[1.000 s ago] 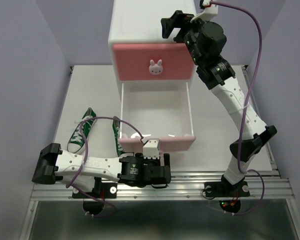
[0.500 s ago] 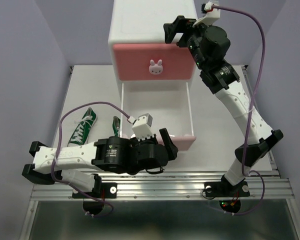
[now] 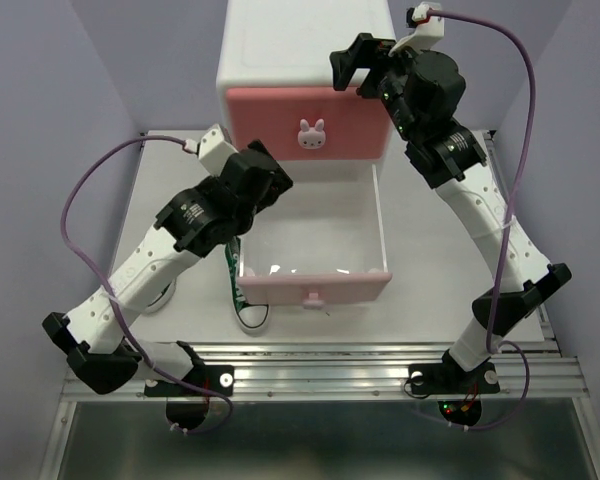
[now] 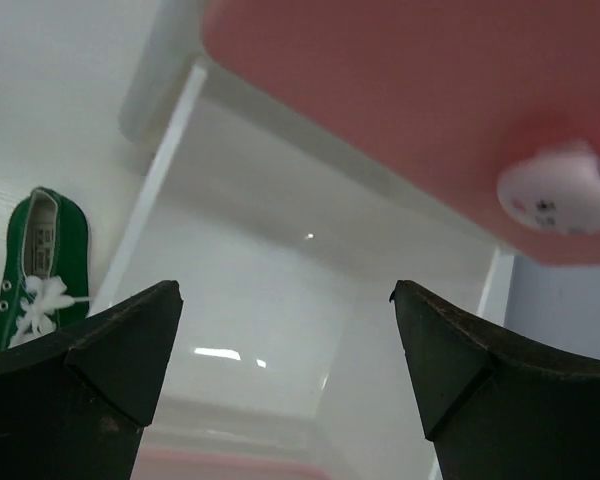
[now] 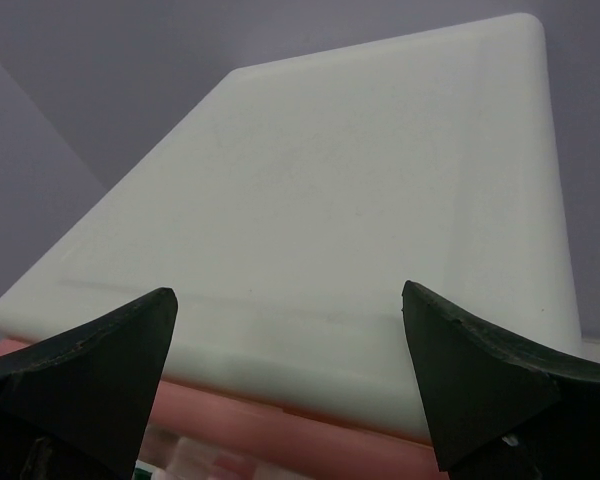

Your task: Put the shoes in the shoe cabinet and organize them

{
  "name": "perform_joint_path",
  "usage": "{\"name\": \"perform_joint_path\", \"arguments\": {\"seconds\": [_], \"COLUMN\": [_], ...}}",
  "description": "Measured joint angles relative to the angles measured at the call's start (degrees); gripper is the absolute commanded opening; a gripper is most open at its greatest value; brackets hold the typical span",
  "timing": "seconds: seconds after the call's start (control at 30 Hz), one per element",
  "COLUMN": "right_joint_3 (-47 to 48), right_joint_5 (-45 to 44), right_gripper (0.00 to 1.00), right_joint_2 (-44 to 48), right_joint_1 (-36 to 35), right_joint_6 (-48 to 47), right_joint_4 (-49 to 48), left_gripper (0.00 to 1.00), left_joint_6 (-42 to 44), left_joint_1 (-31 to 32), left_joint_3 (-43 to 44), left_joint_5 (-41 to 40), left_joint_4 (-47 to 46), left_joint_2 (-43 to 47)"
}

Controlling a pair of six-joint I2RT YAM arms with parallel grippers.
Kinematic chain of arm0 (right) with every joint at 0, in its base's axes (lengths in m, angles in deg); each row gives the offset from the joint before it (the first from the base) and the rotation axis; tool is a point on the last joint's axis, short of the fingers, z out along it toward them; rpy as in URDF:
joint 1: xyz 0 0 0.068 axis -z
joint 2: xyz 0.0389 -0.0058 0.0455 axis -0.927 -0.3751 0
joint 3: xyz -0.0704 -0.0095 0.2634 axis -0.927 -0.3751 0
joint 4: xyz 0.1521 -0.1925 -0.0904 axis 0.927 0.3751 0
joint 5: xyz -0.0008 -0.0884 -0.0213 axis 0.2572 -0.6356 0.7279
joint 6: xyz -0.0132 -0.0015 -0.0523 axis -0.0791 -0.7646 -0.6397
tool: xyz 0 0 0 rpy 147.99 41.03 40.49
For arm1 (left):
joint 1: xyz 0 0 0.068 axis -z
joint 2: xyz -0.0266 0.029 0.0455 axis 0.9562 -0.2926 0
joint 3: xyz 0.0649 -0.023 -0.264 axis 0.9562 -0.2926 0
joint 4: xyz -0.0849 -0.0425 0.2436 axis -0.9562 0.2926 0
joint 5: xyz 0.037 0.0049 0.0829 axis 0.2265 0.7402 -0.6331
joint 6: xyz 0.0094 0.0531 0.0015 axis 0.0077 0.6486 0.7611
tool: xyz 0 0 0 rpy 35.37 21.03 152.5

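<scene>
Our left gripper hangs over the back left corner of the bottom drawer. From above we cannot tell how wide it is. The bottom drawer stands open and sticks out toward us over the tabletop. Its pale pink front has a small knob. A green shoe lies on the tabletop just beside the left wall of that drawer, outside it. Part of it is hidden under our left arm. The white cabinet stands at the back. Its top drawer is closed, is a darker pink, and has a bunny knob. Our right gripper is up high by the right side of the cabinet's top.

From the left wrist we see the left gripper spread wide with nothing in it. Between its fingers is the white inside of the bottom drawer. The dark pink front and its bunny knob are above, a bit blurry. The green shoe lies to the left, outside the drawer wall, with its white laces showing.

From the right wrist we see the right gripper also spread wide, holding nothing. It hangs above the flat white top of the cabinet and does not touch it. A strip of pink shows below the top's near edge.
</scene>
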Motion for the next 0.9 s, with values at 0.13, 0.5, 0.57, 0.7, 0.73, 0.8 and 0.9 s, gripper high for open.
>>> {"name": "perform_joint_path", "arguments": {"seconds": [0.13,0.5,0.57,0.7,0.73,0.8,0.9], "right_joint_3": [1.73,4.15,4.13,4.04,4.07,4.13,4.52], "right_joint_5": [-0.07,-1.40,-1.99,-3.06,-3.21,-3.56,-3.85], "right_gripper": [1.00,1.00,1.00,1.00,1.00,1.00,1.00], "right_joint_2": [-0.48,-0.66,-0.55,0.17,0.37,0.61,0.66], "right_joint_1": [0.00,0.00,0.00,0.02,0.02,0.02,0.02], "right_joint_6": [0.66,1.33,1.57,2.47,2.56,2.80,3.06], "right_joint_4": [2.40,6.97,7.26,8.52,8.83,9.55,10.29], "left_gripper": [0.99,0.98,0.98,0.98,0.98,0.98,0.98], "left_joint_6": [3.21,3.45,1.62,0.42,0.22,-0.11,-0.48], "left_joint_1": [-13.20,-26.01,-26.03,-26.40,-26.38,-26.32,-27.26], "left_joint_3": [-1.64,-9.99,-13.05,-20.09,-21.40,-22.99,-24.70], "left_joint_5": [4.48,16.61,18.53,23.30,24.24,25.73,28.06], "left_joint_4": [-3.28,1.09,1.92,-3.08,-3.08,-3.06,-4.28], "left_joint_2": [-0.04,-0.13,-0.02,3.13,3.50,3.56,3.67]}}
